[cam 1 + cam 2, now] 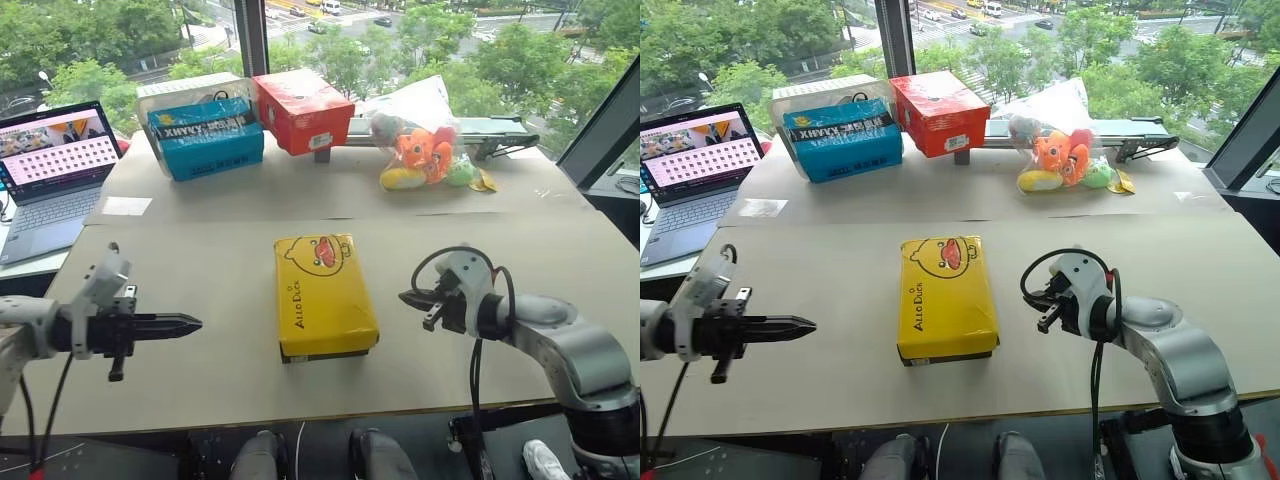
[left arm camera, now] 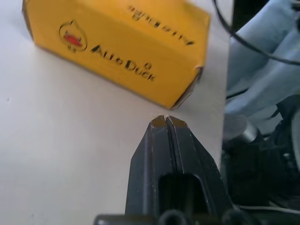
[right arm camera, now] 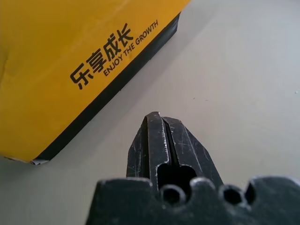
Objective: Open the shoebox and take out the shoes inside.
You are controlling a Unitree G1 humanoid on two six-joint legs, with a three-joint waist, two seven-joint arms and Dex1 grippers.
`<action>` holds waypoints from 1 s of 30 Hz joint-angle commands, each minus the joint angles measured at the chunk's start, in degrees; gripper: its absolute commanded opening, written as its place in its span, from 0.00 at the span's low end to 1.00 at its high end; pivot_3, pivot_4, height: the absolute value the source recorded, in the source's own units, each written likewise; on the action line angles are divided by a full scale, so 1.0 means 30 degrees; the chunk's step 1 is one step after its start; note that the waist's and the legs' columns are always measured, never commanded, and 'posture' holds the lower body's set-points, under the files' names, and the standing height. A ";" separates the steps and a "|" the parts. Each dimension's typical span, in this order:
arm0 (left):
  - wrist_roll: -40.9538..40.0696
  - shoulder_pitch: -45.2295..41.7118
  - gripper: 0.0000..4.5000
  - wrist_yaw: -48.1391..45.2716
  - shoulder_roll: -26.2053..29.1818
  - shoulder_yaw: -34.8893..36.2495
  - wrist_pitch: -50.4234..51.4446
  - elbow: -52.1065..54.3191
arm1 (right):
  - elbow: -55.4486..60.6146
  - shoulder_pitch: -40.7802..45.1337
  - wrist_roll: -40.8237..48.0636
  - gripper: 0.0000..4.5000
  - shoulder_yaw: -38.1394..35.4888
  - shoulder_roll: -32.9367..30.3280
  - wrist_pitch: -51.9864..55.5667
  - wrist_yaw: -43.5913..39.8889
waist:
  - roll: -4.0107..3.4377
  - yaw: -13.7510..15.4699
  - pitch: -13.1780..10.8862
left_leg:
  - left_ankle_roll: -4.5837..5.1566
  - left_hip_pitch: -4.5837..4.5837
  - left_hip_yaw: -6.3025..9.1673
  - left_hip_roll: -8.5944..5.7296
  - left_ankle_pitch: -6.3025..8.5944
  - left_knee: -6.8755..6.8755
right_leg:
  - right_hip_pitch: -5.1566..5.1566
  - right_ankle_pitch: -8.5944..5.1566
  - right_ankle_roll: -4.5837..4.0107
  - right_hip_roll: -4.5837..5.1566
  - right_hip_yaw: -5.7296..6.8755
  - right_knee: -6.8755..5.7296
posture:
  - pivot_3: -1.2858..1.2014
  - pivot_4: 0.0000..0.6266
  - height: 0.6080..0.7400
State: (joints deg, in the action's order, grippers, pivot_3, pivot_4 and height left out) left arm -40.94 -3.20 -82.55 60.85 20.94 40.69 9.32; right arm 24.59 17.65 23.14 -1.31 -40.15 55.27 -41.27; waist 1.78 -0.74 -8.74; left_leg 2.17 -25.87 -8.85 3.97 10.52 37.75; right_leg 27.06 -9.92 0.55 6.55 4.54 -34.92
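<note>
Still pre-opening: shoebox (image 1: 323,292) sits lid-on between both hands, untouched. Left gripper (image 1: 190,323) and right gripper (image 1: 410,298) pressed together, empty. Next: spread fingers, catch lid edge, lift.

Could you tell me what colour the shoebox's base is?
Black, clearest in the right wrist view: shoebox.

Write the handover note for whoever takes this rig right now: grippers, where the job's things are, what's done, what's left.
Left gripper: shut, empty, off the shoebox's left side, not touching.
Right gripper: shut, empty, off its right side, not touching.
Shoebox: mid-table between the grippers, yellow lid on.
Shoes: not visible, presumably inside.
Done: nothing that shows.
Left: lift the lid, take out the shoes.
</note>
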 commanded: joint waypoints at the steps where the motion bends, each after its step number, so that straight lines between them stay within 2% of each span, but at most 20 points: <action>1: -0.1480 0.0417 0.01 -0.0117 0.0767 0.1970 0.1096 0.1398 | -0.1432 0.0693 -0.0404 0.00 0.1026 -0.0518 -0.1729 -0.1197 | 0.0000 0.0018 -0.0002 | 0.0000 0.0000 0.0000 0.0000 0.0000 -0.0001 | -0.0001 -0.0001 -0.0001 -0.0002 0.0003 -0.0004 | 0.52 0.24 0.99; 6: -0.1883 0.1657 0.01 -0.0047 0.0906 0.3456 0.1387 0.2516 | -0.3399 0.1601 -0.1392 0.00 0.3643 -0.0678 -0.3981 -0.3239 | -0.0010 -0.0017 -0.0012 | -0.0001 0.0001 -0.0003 -0.0003 0.0000 0.0001 | 0.0000 0.0000 0.0000 -0.0002 0.0000 -0.0006 | 0.52 0.24 0.99; 12: -0.1650 0.1974 0.01 0.0983 0.0179 0.2646 0.1037 0.3050 | -0.5172 0.3151 -0.1858 0.00 0.4858 0.0437 -0.5290 -0.4056 | -0.0041 0.0018 -0.0031 | -0.0003 0.0001 -0.0006 -0.0006 -0.0001 0.0002 | 0.0000 0.0002 -0.0001 -0.0005 -0.0001 -0.0016 | 0.52 0.24 0.99; 23: -0.1661 0.1000 0.01 0.2113 -0.0160 0.1334 0.0867 0.3003 | -0.2774 0.4861 0.1530 0.00 0.2227 0.1591 -0.2339 -0.3713 | -0.0040 0.0069 -0.0032 | -0.0008 -0.0061 -0.0012 -0.0009 -0.0006 0.0005 | -0.0013 0.0014 -0.0016 -0.0010 -0.0003 -0.0032 | 0.52 0.24 0.99; 30: -0.1792 0.0425 0.01 0.2261 0.0048 0.1436 0.0799 0.2765 | -0.1782 0.6122 0.3115 0.00 0.1979 0.2556 -0.1108 -0.3198 | -0.0041 0.0030 -0.0032 | -0.0009 -0.0060 -0.0014 -0.0005 -0.0007 0.0005 | -0.0014 0.0016 -0.0019 -0.0020 -0.0003 -0.0038 | 0.52 0.24 0.99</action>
State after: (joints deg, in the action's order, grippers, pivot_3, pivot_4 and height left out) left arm -45.28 -1.21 -75.68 60.36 23.65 43.79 17.15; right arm 16.81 33.86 30.68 6.05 -32.83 51.34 -51.46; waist 1.66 -0.65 -8.83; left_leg 2.15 -26.05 -8.89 3.95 10.50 37.77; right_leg 27.02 -9.87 0.49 6.50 4.53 -35.03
